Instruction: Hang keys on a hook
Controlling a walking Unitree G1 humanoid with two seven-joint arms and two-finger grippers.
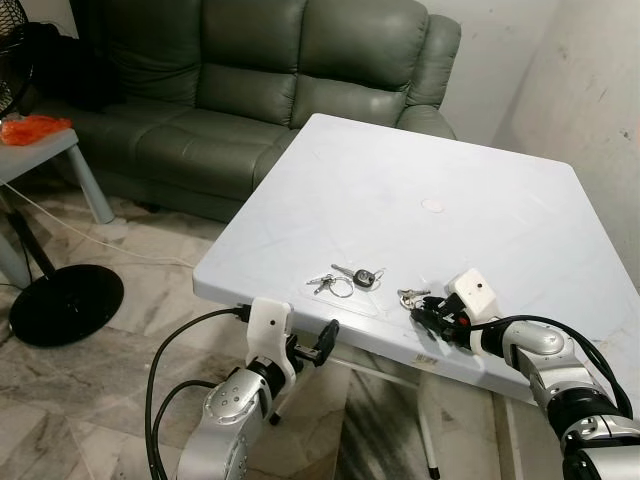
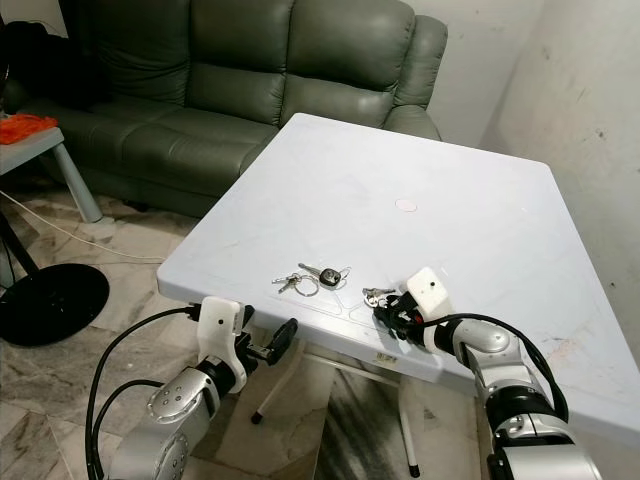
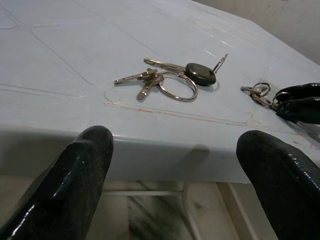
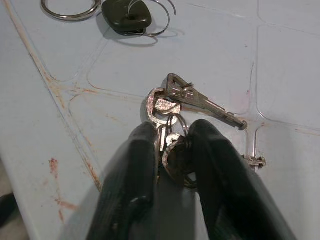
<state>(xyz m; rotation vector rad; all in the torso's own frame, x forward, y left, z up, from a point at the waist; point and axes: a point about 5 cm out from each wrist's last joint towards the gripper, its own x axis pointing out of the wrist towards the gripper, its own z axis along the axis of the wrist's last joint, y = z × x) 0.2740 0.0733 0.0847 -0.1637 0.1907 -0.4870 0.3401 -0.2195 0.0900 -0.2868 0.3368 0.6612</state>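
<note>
Jaws first: the right gripper (image 4: 170,150) was clamped on a small bunch of keys (image 4: 172,102), while the left gripper (image 3: 175,175) stood wide apart, holding nothing. A grey sofa (image 1: 260,90) filled the upper left of the left eye view. A white plastic table (image 1: 430,180) took the centre. Low in frame, the right gripper lay on the table near its front edge, the left gripper just below that edge. A second key set with a black fob (image 1: 345,278) rested left of the gripped bunch.
</note>
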